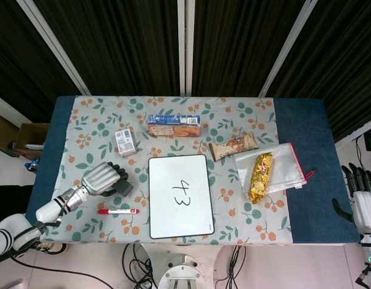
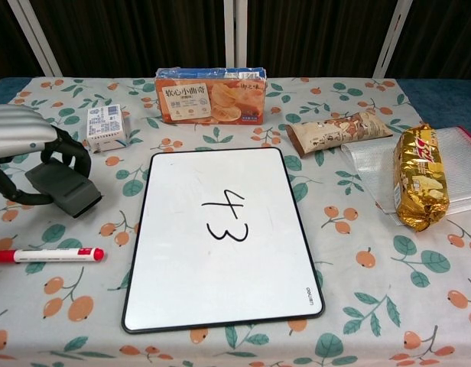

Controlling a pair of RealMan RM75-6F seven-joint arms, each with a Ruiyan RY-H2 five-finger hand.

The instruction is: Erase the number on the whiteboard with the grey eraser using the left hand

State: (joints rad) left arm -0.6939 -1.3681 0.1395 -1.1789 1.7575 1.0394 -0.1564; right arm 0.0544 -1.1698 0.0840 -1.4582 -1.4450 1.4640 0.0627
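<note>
The whiteboard (image 1: 194, 217) (image 2: 182, 283) lies at the front middle of the table, with "43" (image 1: 180, 192) (image 2: 224, 218) written in black at its centre. Just to its left, my left hand (image 1: 101, 179) (image 2: 17, 134) is curled over the grey eraser (image 1: 124, 189) (image 2: 66, 188) and grips it between fingers and thumb. The eraser sits tilted, one end raised off the cloth, apart from the board's left edge. My right hand (image 1: 364, 195) hangs beside the table's right edge with its fingers spread and nothing in it.
A red-capped marker (image 1: 118, 211) (image 2: 44, 254) lies in front of the left hand. A small white box (image 2: 105, 126), a biscuit box (image 2: 210, 95), a snack bar (image 2: 339, 130), a gold packet (image 2: 419, 177) and a clear zip bag (image 2: 373, 157) lie beyond and to the sides of the board.
</note>
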